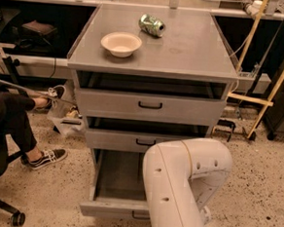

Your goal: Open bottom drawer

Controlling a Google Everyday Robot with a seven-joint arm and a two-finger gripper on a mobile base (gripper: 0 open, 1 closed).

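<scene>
The grey three-drawer cabinet [185, 55] stands in the middle of the camera view. Its bottom drawer [107, 208] is pulled well out towards me, and its grey inside [120, 175] looks bare. The drawer's black bar handle [138, 216] shows partly at the front edge. My white arm [181, 186] bends across the drawer's right half and covers it. My gripper is hidden behind the arm, somewhere low near the drawer's front right. The middle drawer [115, 140] and the top drawer [108, 103] are each out only a little.
A beige bowl [121, 43] and a green can [152, 25] on its side lie on the cabinet top. A seated person's leg [14, 121] and shoe [44, 158] are at the left, with a chair wheel [16, 219]. Wooden poles [270, 85] lean at the right.
</scene>
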